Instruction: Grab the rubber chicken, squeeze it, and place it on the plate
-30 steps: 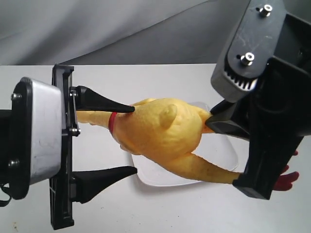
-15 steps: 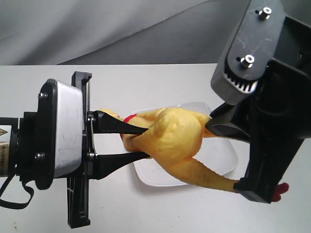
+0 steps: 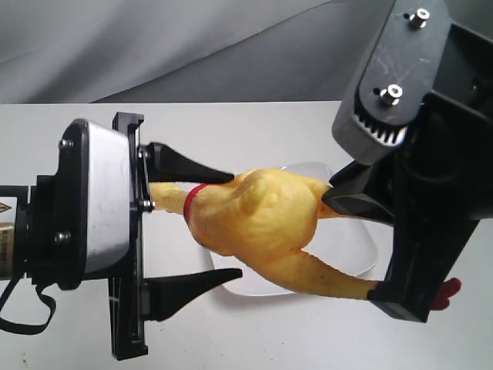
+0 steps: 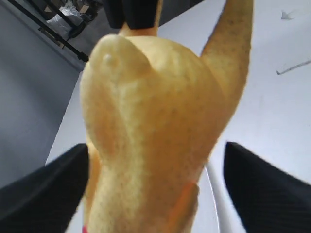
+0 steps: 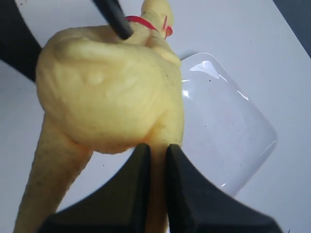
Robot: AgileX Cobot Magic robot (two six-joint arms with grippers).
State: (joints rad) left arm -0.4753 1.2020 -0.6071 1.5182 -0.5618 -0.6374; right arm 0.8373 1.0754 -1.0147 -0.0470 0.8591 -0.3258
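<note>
The yellow rubber chicken [image 3: 258,220] hangs in the air over the white plate [image 3: 350,258], its red collar [image 3: 192,202] pointing left. My right gripper [image 3: 333,198] is shut on one of its legs, which the right wrist view shows pinched between the black fingers [image 5: 136,165]. The other leg trails down to a red foot [image 3: 448,290]. My left gripper [image 3: 235,225] is open, with its fingers [image 3: 192,284] on either side of the chicken's front body. In the left wrist view the chicken [image 4: 150,121] fills the space between the spread fingers [image 4: 262,189].
The plate [image 5: 218,126] lies on a white table [image 3: 254,123]. A grey backdrop [image 3: 154,46] rises behind the table. The bulky right arm [image 3: 431,154] covers part of the plate's right side.
Half a second ago my left gripper was shut on the chicken's body, squashing it. It has since opened and the body has sprung back. The right gripper has kept hold of the leg.
</note>
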